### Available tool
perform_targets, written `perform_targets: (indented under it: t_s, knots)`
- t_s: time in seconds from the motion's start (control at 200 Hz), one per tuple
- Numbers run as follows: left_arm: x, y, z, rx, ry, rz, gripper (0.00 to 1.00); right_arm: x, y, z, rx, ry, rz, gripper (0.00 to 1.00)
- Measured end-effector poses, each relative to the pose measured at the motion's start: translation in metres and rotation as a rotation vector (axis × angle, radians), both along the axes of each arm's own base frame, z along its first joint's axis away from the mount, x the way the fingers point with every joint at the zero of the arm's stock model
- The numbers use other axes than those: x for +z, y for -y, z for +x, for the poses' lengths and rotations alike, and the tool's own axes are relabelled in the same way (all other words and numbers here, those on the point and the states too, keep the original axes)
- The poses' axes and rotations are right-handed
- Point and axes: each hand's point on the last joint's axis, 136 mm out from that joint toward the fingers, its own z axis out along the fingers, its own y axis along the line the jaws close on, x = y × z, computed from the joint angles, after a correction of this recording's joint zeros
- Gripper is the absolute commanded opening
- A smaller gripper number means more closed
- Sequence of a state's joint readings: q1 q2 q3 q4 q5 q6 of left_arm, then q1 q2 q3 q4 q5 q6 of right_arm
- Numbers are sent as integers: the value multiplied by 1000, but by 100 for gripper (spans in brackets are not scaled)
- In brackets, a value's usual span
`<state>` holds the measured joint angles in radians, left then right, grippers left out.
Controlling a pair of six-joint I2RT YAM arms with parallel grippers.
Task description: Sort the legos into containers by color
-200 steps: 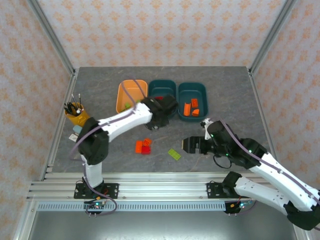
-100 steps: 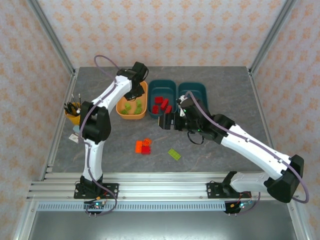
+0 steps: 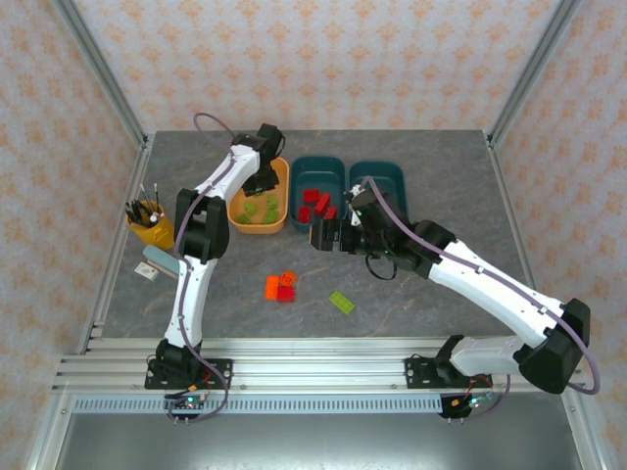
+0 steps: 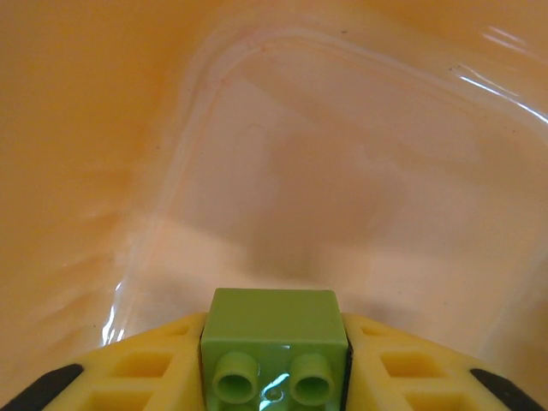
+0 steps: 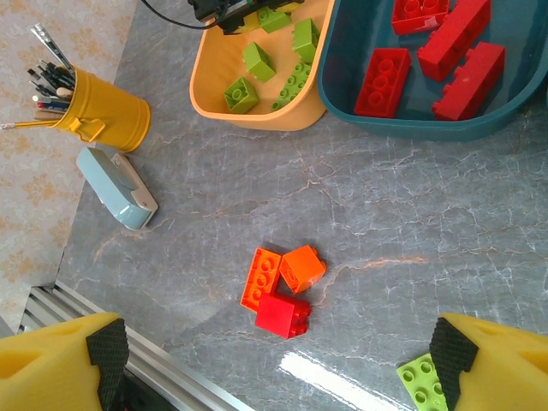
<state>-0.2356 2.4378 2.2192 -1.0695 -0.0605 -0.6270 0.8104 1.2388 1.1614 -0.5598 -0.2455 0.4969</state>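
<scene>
Since a second ago my left arm has swung from the middle tray to the far-left corner of the light orange tray (image 3: 259,229). My right arm has come in from the near right to the table centre. Over the last half second both barely shift.

Surroundings: a yellow cup (image 5: 101,111) of tools stands at the left edge, with a grey-blue object (image 5: 117,187) lying just beside it. The right arm's forearm crosses the near part of the right teal tray (image 3: 377,168) and hides its floor there.

Left gripper (image 3: 261,176): it is low inside the orange tray, and its fingers pinch a lime green brick (image 4: 274,330) with the studs facing the camera. Other lime bricks (image 5: 242,92) lie on the tray floor nearby.

Right gripper (image 3: 316,237): the jaws are spread wide with nothing between them, and it hangs just in front of the middle teal tray (image 3: 318,164), which holds red bricks (image 3: 315,201).

Below the right gripper, a flat orange brick (image 5: 261,278), an orange cube (image 5: 302,267) and a red brick (image 5: 284,315) touch in a cluster on the table. A lime plate (image 5: 424,381) lies apart from them, nearer the right fingertip.
</scene>
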Motion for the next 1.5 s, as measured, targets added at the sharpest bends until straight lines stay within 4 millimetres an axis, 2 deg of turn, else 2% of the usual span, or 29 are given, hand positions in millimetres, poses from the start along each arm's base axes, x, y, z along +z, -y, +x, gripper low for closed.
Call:
perform_targets:
  t_s: [0.11,0.285,0.385,0.48,0.57,0.656,0.741,0.836,0.906,1.001,1.091,1.176,1.281,1.391,1.501]
  knots:
    - [-1,-1,-4,3,-16,2,52,-9,1,4,-11,-16,-30,93]
    - [-5,-2,-9,1,-36,8,59,-29,-2,12,-18,-72,-114,91]
    - [0,-3,-12,1,-38,8,61,-43,-4,15,-24,-108,-160,88]
    - [18,-5,-19,3,-19,4,64,-57,-10,15,-27,-147,-202,85]
    - [54,-8,-33,8,29,-8,65,-69,-25,11,-4,-171,-245,83]
    - [92,-13,-54,19,97,-26,66,-78,-45,6,25,-186,-282,79]
    - [130,-21,-88,33,168,-47,66,-91,-64,3,37,-208,-315,79]
    - [153,-29,-130,44,223,-63,67,-113,-76,3,-9,-274,-347,81]
    - [155,-32,-161,36,237,-71,68,-130,-79,5,-70,-336,-367,81]
    - [144,-31,-203,7,226,-83,69,-150,-86,11,-165,-410,-377,81]
    - [132,-25,-238,-36,221,-113,73,-161,-94,15,-247,-468,-365,81]
    - [133,-20,-265,-79,259,-163,76,-166,-101,18,-323,-514,-332,81]
    - [149,-21,-289,-102,352,-231,77,-171,-107,17,-411,-578,-293,80]
    - [166,-20,-305,-132,421,-284,77,-181,-108,13,-488,-647,-270,77]
    - [167,-20,-315,-148,417,-304,76,-192,-110,8,-541,-706,-257,72]
